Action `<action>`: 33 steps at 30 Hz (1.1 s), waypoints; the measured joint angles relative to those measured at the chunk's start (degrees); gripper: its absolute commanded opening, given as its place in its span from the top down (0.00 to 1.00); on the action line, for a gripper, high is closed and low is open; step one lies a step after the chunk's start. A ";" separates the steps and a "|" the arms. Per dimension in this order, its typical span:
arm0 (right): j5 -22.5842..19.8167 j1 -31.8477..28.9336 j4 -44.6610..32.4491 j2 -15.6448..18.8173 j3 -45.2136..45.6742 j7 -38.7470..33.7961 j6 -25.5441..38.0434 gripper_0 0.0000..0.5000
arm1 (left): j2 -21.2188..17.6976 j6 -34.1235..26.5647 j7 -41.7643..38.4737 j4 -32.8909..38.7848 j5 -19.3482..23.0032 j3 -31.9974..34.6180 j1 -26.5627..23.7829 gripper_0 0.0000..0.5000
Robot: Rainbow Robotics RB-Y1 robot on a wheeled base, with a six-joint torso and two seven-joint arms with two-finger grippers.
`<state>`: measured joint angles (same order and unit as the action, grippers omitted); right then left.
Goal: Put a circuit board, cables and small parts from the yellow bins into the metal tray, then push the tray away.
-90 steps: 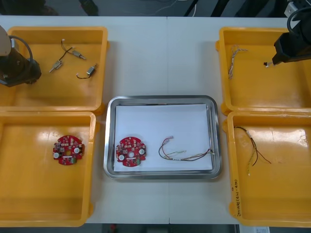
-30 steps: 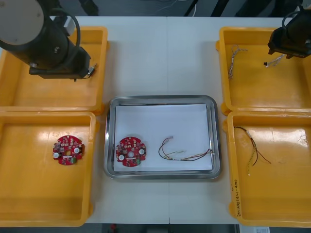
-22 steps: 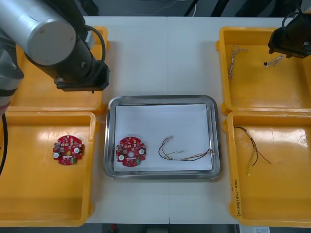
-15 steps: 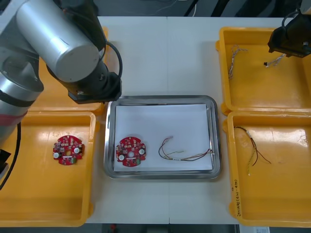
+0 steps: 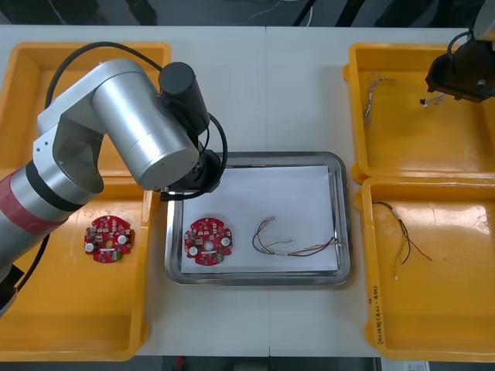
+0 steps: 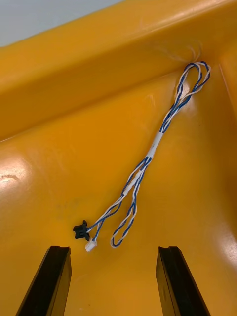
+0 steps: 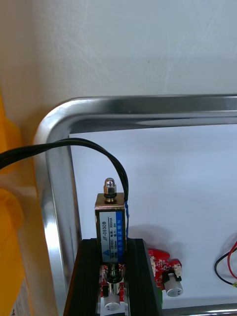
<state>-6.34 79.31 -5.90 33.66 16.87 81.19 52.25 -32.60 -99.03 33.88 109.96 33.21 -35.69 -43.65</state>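
Over metal tray, far left corner: left tool clamped on small metal part. Right tool, fingers apart, near blue-and-white cable.

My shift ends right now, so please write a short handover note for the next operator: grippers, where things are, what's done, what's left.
Left gripper: shut on a small part, over the far left corner of the tray.
Right gripper: open, just above the blue-white cable in the far right bin.
Done: a board and a red-yellow cable lie in the tray.
Left: set the part down, probably fetch the blue-white cable, then push the tray away.
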 measured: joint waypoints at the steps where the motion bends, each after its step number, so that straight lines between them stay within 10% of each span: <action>1: 0.01 0.13 0.57 0.01 0.00 -0.02 -0.53 0.00 | 0.00 0.41 -0.30 -0.04 -0.05 -0.58 0.07 1.00; 27: -0.61 -0.07 2.77 0.17 0.06 -3.43 -8.85 0.00 | 0.16 11.99 -4.37 -9.16 -2.47 -7.88 0.26 1.00; 29: -0.86 -0.57 2.77 0.17 0.13 -3.43 -9.15 0.00 | 0.16 12.00 -4.50 -9.17 -2.56 -8.18 0.26 0.68; 31: -1.42 -1.11 2.77 0.17 0.33 -3.43 -9.22 0.00 | 0.16 12.00 -4.85 -9.18 -2.57 -8.38 0.26 0.02; 33: -1.93 -1.66 2.77 0.16 0.37 -3.43 -9.32 0.00 | 0.16 12.01 -5.22 -9.18 -2.62 -8.48 0.26 0.00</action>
<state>-8.27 77.65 -3.13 33.82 17.25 77.76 42.93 -32.44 -87.02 28.66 100.79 30.59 -44.17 -43.40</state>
